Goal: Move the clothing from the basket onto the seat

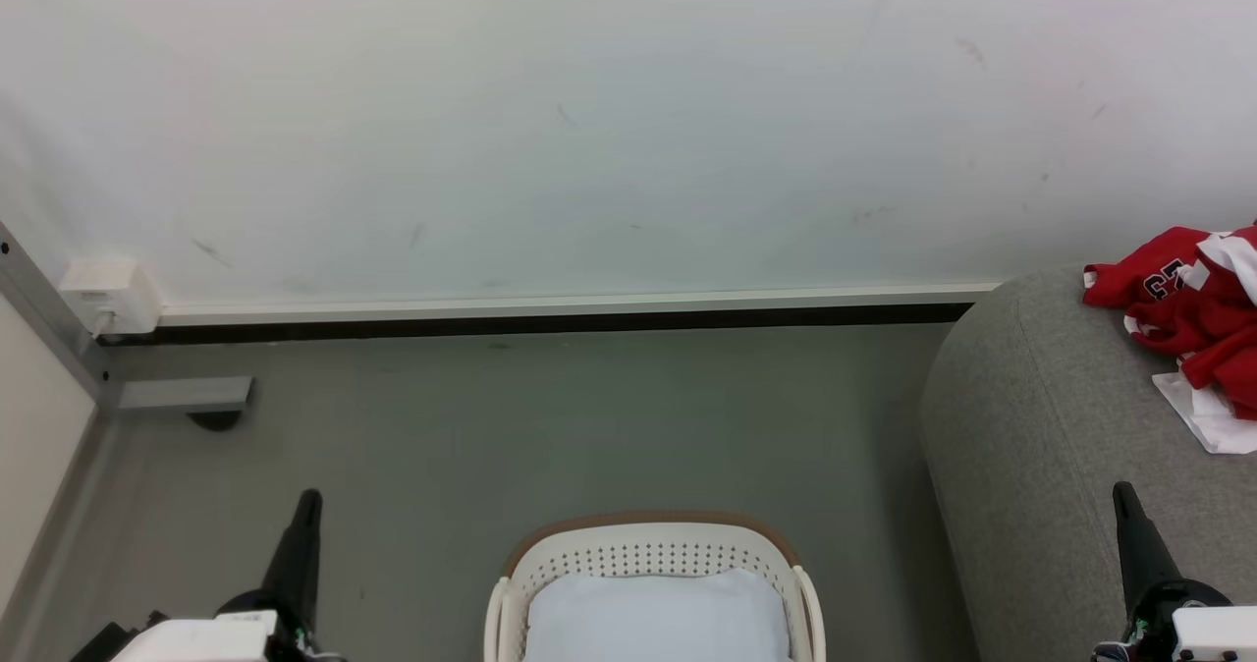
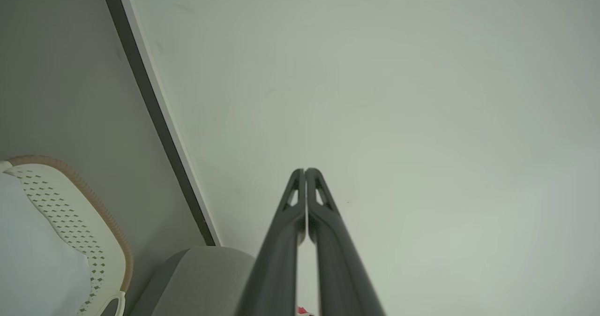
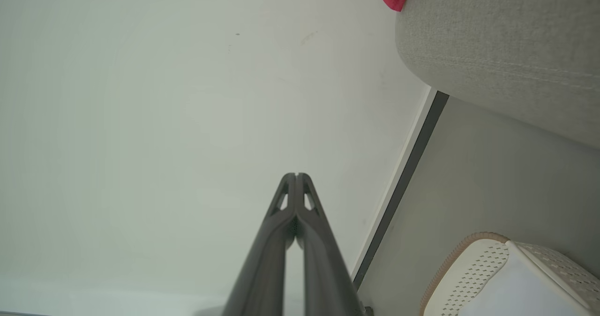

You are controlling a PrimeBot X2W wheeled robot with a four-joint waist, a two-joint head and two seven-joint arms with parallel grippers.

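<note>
The white wall (image 1: 589, 102) stood behind the basket (image 1: 648, 536), and grey floor (image 1: 550, 416) spread around it. Right of the basket rose the seat (image 1: 1041, 446), its rounded end turned toward the basket and its far side cut off by the frame. The basket's near part was cropped, with a pale cushion (image 1: 658, 618) lying flat inside. The clothing (image 1: 1193, 313) lay crumpled on the seat, well right of the basket. Its long axis ran roughly from the wall toward the robot, its right part was cut off, and its dark number was folded and hard to read. The left gripper (image 2: 304, 171), left of the basket, and the right gripper (image 3: 296, 175), right of it, each had their fingers pressed together on nothing.
</note>
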